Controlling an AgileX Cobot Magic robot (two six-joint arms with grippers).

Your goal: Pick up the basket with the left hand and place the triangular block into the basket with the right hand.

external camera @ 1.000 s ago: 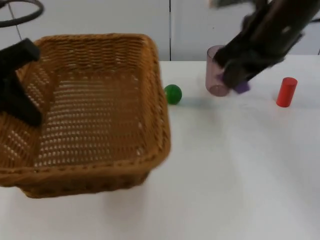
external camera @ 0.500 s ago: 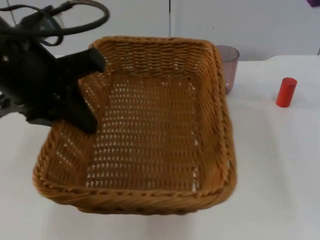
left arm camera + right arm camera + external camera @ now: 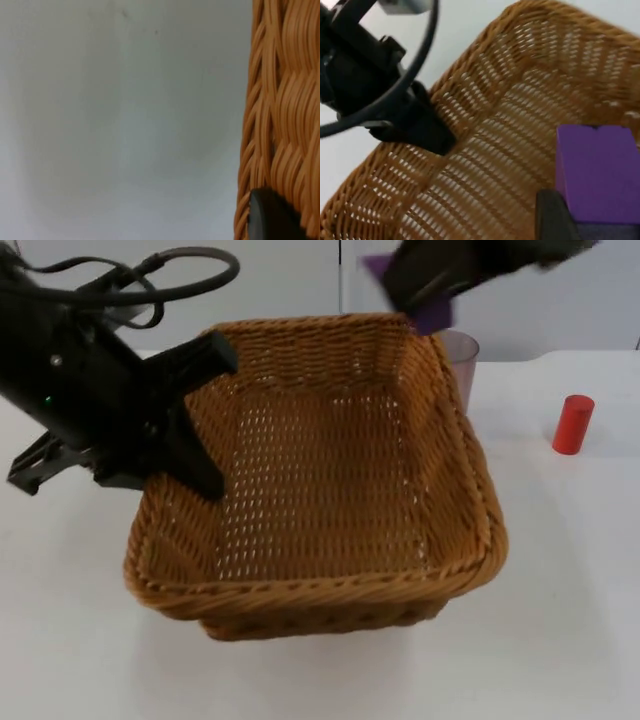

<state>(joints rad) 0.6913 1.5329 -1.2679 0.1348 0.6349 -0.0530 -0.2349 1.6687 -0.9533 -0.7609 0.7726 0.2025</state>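
The left gripper (image 3: pixel 190 415) was closed on the left wall of the wicker basket (image 3: pixel 320 580), one finger (image 3: pixel 205 355) outside the rim and the other inside against the weave. The basket sat tilted, its near right corner raised; whether it touched the white surface (image 3: pixel 560 640) could not be determined. In the left wrist view a black fingertip (image 3: pixel 272 217) lay against the woven rim (image 3: pixel 285 100).

The right gripper (image 3: pixel 425 285) stood above the far right corner of the basket, its fingers shut on the purple block (image 3: pixel 430 310). The right wrist view showed that block (image 3: pixel 597 172) held over the basket's interior (image 3: pixel 520 125).

A translucent cup (image 3: pixel 460 365) stood just beyond the far right corner. A red cylinder (image 3: pixel 573 424) stood upright, well to the right.
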